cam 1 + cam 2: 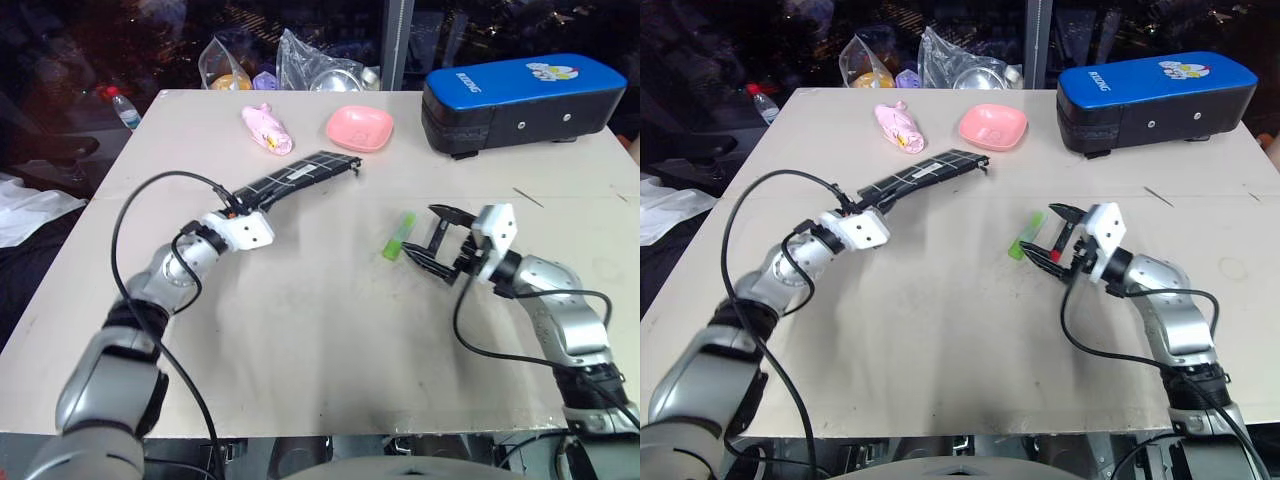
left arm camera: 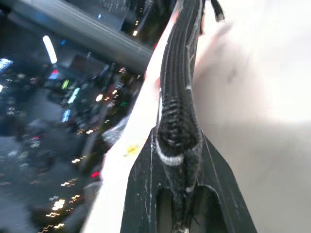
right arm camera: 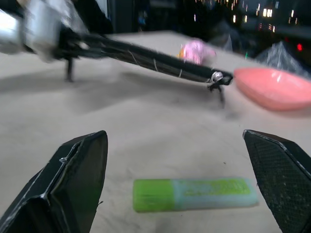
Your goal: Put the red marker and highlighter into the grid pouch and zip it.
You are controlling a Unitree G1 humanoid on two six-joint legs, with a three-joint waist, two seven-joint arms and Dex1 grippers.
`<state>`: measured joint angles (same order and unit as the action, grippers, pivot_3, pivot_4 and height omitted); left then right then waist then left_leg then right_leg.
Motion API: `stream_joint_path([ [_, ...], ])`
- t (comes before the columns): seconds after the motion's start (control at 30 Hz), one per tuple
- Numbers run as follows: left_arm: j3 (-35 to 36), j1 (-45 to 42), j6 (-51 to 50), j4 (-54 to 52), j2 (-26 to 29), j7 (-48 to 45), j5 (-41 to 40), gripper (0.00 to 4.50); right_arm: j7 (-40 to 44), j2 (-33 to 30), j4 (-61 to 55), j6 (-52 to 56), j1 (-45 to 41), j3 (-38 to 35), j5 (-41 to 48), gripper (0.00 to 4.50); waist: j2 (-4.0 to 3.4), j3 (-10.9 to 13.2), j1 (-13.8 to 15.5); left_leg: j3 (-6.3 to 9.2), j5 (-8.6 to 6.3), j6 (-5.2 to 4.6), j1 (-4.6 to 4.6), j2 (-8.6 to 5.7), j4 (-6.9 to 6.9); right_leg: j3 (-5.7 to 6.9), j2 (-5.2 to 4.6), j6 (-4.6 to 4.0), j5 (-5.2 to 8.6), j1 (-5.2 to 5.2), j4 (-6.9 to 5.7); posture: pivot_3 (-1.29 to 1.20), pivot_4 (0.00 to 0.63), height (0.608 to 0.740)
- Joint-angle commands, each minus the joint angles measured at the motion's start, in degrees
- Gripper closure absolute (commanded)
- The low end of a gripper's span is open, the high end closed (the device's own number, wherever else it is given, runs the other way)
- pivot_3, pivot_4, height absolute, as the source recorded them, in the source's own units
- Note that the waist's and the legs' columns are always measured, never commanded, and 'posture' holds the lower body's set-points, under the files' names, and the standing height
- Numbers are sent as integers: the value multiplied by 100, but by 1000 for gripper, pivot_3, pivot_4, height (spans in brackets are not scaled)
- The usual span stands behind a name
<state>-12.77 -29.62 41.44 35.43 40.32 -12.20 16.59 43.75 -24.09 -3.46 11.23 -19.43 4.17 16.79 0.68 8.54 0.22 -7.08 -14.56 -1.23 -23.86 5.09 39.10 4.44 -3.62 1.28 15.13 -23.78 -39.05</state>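
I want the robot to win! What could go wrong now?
The left gripper pinches just one end of the grid pouch, so the pouch could sag or slip out. The right gripper has its jaws open above the table, short of the highlighter; coming down off-centre might knock it away across the table.

A pale beige table [image 1: 300, 340] stands against a dark, light-speckled background.

A makeshift test room or lab is suggested: a scuffed beige counter [image 1: 330, 340] is set against a dark, cluttered background, where crumpled plastic bags [image 1: 300, 62], a water bottle [image 1: 122, 106] and a padded blue-topped black case [image 1: 520, 100] are seen.
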Motion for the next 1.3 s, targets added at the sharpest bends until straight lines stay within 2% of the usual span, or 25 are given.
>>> stream_joint_path([
  [0.03, 289, 635, -1068, -1825, -208, -348, -402, 4420, -635, 239, 246, 489, -448, 58, -306, 0, 0, 0, -10, -3, 0, 0, 0, 0, 0, -3, 0, 0, 0, -1, -1, 0, 150, 717],
  [0.2, 306, 1578, -2424, -3696, -754, -494, -278, 4420, -1192, 629, 784, 1609, -1066, 97, -381, 0, -1, 0, 8, -2, 0, 0, -1, -1, 4, -7, 2, 0, 0, -1, -5, 0, 150, 717],
  [0.3, 261, 1971, -3021, -4352, -1075, -484, -176, 4420, -1228, 799, 1045, 1740, -1227, 53, -307, 0, -1, -1, 19, -5, 0, 0, 1, -1, 4, -11, 3, -1, -1, -1, -5, 0, 150, 717],
  [0.47, 303, 2273, -3472, -4803, -1234, -528, -20, 4420, -1310, 984, 1232, 1751, -1413, -98, -207, 0, -2, -1, 18, -1, 0, 0, 0, 0, 2, -11, 5, -1, -1, -1, -5, 0, 150, 717],
  [0.8, 329, 2509, -3527, -4977, -1146, -644, 131, 4420, -1344, 1036, 1628, 1327, -1685, -76, -387, 0, -2, -1, 2, 1, -1, -2, 0, 0, -1, -11, 4, -1, -1, -1, -2, 0, 150, 717],
  [0.9, 290, 2493, -3507, -4968, -1148, -673, 195, 4500, -1355, 1059, 1714, 1252, -1725, -78, -421, 854, -2, -1, -10, 1, -2, -2, 0, 1, -2, -11, 4, -2, -1, -1, -2, 0, 150, 717],
  [1.13, 289, 2596, -3445, -4911, -1122, -715, 236, 4500, -1239, 1044, 1790, 903, -1724, -31, -582, 4464, -2, 0, -69, 1, -2, -2, 0, 1, -7, -11, 3, -2, -1, -1, 2, 0, 150, 717],
  [1.3, 313, 2605, -3434, -4862, -1127, -730, 247, 4500, -980, 955, 1724, 583, -1653, 85, -700, 4464, -2, 0, -88, 2, -2, -2, 0, 1, -10, -11, 3, -2, -1, -2, 4, 0, 150, 717],
])
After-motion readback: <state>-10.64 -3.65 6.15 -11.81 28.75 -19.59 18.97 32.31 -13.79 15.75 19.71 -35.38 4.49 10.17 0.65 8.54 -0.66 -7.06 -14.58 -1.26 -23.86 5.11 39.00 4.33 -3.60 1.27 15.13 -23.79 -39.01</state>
